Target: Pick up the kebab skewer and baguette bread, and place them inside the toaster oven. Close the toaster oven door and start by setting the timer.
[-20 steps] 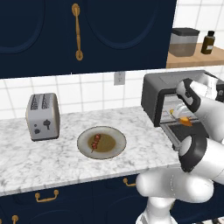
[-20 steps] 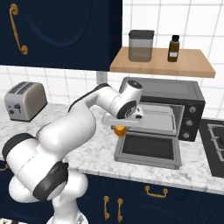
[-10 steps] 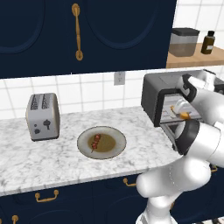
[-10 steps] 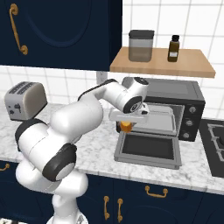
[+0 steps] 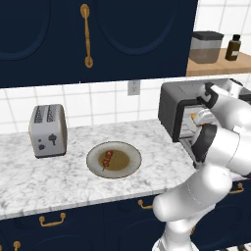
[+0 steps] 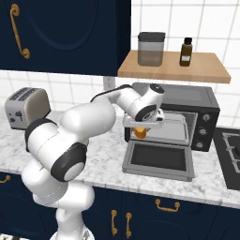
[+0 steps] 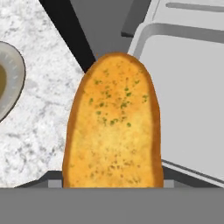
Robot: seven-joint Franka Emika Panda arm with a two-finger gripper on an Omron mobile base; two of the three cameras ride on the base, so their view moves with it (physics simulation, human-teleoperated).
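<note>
My gripper [image 6: 140, 127] is shut on the baguette bread [image 6: 139, 133], a golden-orange loaf that hangs at the left end of the toaster oven's [image 6: 206, 101] mouth. In the hand view the baguette bread [image 7: 113, 127] hides the fingertips, with the oven's grey tray [image 7: 188, 87] behind it. The toaster oven door [image 6: 158, 159] lies folded down flat above the counter. The kebab skewer [image 5: 107, 159] rests on a round plate [image 5: 132, 152] left of the toaster oven [image 5: 171, 105].
A silver two-slot toaster [image 5: 48, 130] stands at the counter's left. A wooden shelf [image 6: 173, 70] with a canister and a brown bottle hangs above the oven. A stove top [image 6: 229, 154] lies to its right. Dark cabinets hang overhead.
The arm has carried the baguette to the right, from beside the open door up to the oven's mouth. The skewer and plate have not moved.
</note>
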